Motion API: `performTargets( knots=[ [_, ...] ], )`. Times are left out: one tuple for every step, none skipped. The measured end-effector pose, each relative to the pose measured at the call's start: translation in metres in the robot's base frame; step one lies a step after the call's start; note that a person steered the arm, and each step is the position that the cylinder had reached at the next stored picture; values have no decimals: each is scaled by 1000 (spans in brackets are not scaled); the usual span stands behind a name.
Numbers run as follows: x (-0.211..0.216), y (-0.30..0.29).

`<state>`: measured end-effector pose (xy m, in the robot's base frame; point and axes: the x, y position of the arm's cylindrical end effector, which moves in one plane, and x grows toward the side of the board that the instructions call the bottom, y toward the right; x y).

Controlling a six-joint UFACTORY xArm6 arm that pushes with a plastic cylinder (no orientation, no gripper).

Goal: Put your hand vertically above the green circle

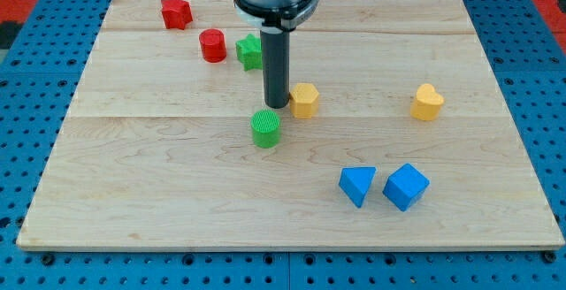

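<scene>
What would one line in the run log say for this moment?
my tip: just above green cylinder block in view | beside yellow block | touching: unclear

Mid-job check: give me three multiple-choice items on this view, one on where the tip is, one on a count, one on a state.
1. Where is my tip relative to the green circle?
A. toward the view's top of it
B. toward the view's bottom of it
C. far to the view's right

2. How many blue blocks are on the board?
A. one
B. two
C. three

3. Is my tip touching the green circle?
A. yes, pressing on it
B. no, a gap shows
C. it is hidden

Answers: 1 A, the rod ends just above and slightly right of the circle. 2 B, a pair sits at lower right. 3 B, bare wood shows between them.
</scene>
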<state>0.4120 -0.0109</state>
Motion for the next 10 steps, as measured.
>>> performTargets(
  knots=[
    [-7,13],
    [1,28],
    [2,1],
    [2,-11],
    [1,-12],
    [-1,-12],
    [-5,-12],
    [-13,-12],
    [-22,-12],
    [-29,-12]
  ],
)
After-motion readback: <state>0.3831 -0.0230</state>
